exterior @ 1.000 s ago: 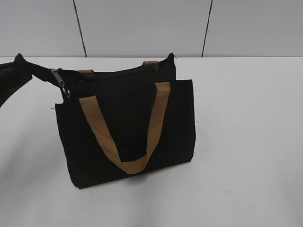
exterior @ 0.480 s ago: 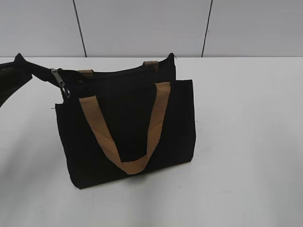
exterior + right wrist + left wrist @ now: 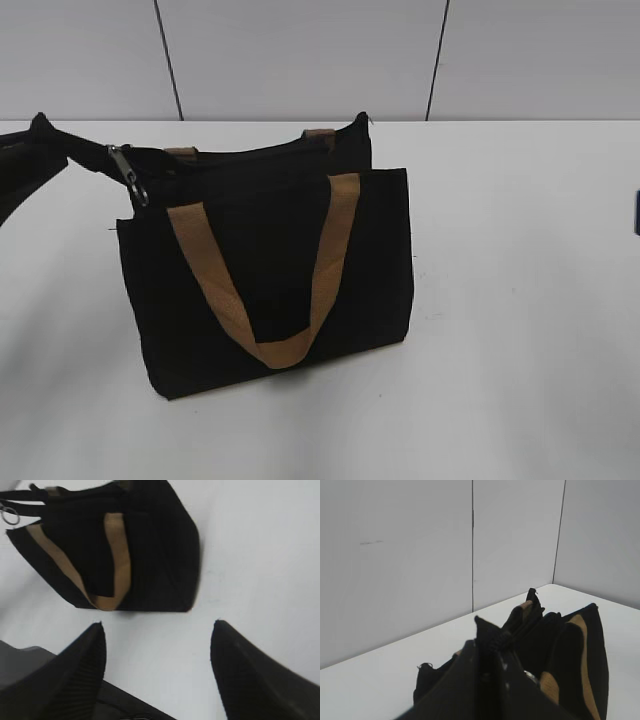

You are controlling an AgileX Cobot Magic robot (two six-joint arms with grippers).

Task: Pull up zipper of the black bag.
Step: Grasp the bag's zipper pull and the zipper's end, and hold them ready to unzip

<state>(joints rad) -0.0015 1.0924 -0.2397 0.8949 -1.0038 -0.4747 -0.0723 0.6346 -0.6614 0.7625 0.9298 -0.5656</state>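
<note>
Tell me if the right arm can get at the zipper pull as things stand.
Probably yes. The right gripper is open over bare table with nothing between it and the bag. The pull hangs uncovered at the bag's far left end, where the left gripper already grips the fabric.

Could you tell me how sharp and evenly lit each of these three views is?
Exterior view: even light, soft focus, black bag losing fabric detail. Left wrist view: left gripper a near, dark, blurred mass against the bag. Right wrist view: bag smeared as if by motion, right gripper close and soft-edged.
</note>
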